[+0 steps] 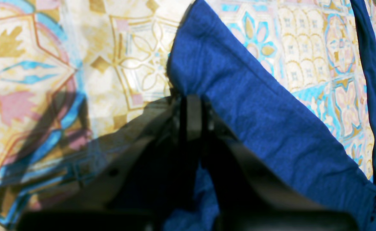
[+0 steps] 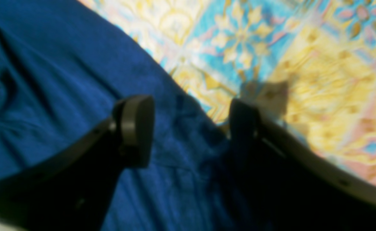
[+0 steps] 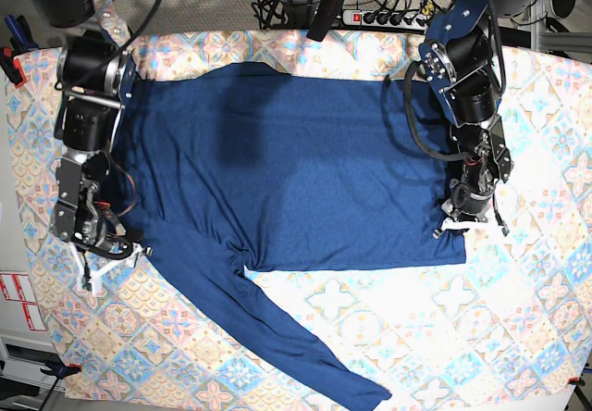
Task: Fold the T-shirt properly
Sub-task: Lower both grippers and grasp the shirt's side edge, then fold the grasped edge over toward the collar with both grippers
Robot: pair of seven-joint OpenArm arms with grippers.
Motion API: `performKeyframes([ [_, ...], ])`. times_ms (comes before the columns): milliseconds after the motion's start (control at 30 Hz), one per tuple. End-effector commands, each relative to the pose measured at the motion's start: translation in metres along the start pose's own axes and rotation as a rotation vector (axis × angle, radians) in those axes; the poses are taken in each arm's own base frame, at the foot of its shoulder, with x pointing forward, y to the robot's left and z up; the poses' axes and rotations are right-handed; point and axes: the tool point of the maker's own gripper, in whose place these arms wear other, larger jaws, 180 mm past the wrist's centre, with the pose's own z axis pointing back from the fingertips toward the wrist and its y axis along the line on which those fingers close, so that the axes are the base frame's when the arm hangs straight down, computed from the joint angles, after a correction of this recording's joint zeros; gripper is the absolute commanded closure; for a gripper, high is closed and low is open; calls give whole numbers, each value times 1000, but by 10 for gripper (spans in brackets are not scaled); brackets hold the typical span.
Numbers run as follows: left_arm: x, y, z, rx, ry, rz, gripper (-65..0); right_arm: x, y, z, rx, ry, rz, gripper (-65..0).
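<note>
On the patterned cloth (image 3: pixel 518 337), the navy T-shirt (image 3: pixel 296 180) lies spread flat.

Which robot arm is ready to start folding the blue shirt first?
Probably the left. The left gripper is already shut on the T-shirt edge, so it could lift and fold. The right gripper stands open over the cloth, gripping nothing.

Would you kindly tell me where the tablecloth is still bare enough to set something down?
Bare tablecloth lies below the T-shirt hem, right of its trailing sleeve. A smaller patch sits bottom-left of that sleeve. Both side edges are crowded by the arms.
</note>
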Motion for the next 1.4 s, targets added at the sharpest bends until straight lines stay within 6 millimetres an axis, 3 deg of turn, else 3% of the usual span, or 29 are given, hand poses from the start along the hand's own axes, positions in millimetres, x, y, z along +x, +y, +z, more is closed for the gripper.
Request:
performKeyframes([
  [0, 2, -3, -1, 1, 17, -11, 0, 21, -11, 4, -14, -49, -7, -357],
  [100, 2, -3, -1, 0, 15, -10, 0, 9, -20, -4, -20, -37, -8, -357],
  [267, 16, -6, 4, -8, -28, -25, 0, 1, 8, -13, 74, -48, 142, -357],
  [467, 24, -8, 8, -12, -39, -37, 0, 10, 15, -15, 85, -96, 165, -357],
  [633, 20, -7, 8, -10, -23, -36, 0, 7, 13, -21, 85, -85, 143, -357],
  [900, 21, -6, 8, -9, -25, -36, 0, -19, 7, -34, 85, -67, 97, -357],
  [1067, 22, -5, 8, -7, -26, -35, 0, -23, 5, -35, 84, -71, 91, -353],
  [1367, 21, -6, 8, -8, -22, -34, 0, -24, 6, -35, 85, -70, 92, -85],
])
